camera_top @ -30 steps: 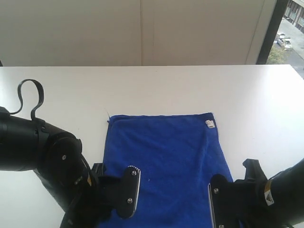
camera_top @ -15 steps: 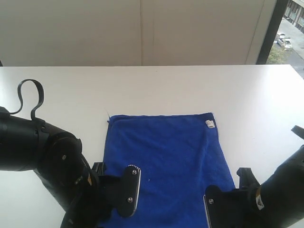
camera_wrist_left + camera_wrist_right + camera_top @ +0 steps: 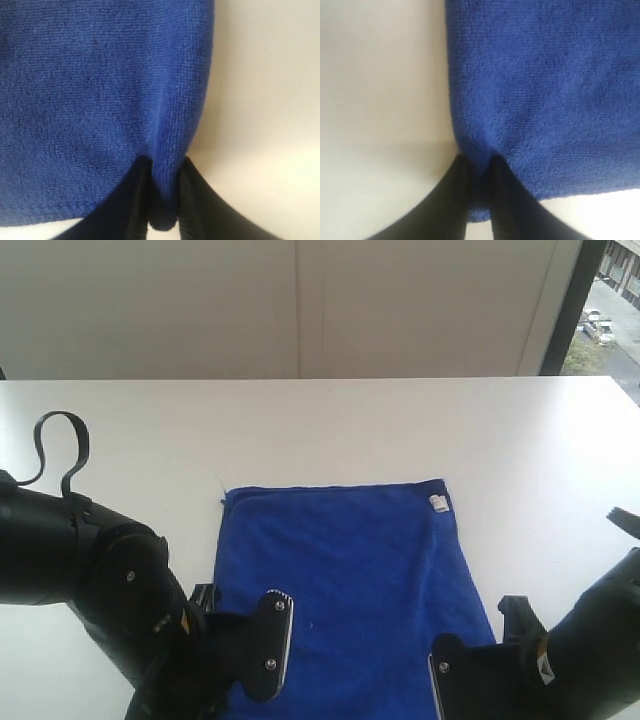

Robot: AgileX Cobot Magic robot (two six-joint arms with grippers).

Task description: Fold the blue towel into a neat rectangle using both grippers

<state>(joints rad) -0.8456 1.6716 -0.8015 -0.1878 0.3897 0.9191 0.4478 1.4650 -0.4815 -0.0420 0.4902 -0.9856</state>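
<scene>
**Blue towel spread flat, both near corners pinched**

1. Surface point(image 3: 520, 440): white, plain, wide. Carries the towel near its middle, toward the near edge.

2. Blue towel point(image 3: 350, 570): royal blue plush, one layer, lying flat and unfolded. Far edge straight and square to the exterior view. Near edge hidden there behind the two arms. Long axis apparently near to far, running away from both hands. Slight pucker where each near corner is gathered, otherwise smooth.

3. Left arm point(image 3: 90, 580): thick, black, with a looped cable above. Set low at the towel's near left corner.

4. Right arm point(image 3: 590, 650): black, partly cut off by the frame. Set low at the towel's near right corner.

5. Left hand point(image 3: 163, 167): closed on a small ridge of towel cloth just beside the side hem, close to the corner. Cloth visibly squeezed between the two black fingers.

6. Right hand point(image 3: 477, 165): likewise closed on a pinch of towel at its own corner, with bare surface just beside it.

7. White tag point(image 3: 438, 503): small, sewn at the far right corner, well apart from both hands.

Relation governing the next move: whole towel body lying ahead of both hands, each holding its own side's corner, neither nearer than the other. Judged step: grasp made, lift not yet evident. Likely next: carrying the near edge along the long axis to meet the far edge, both hands level to keep the hems aligned.
</scene>
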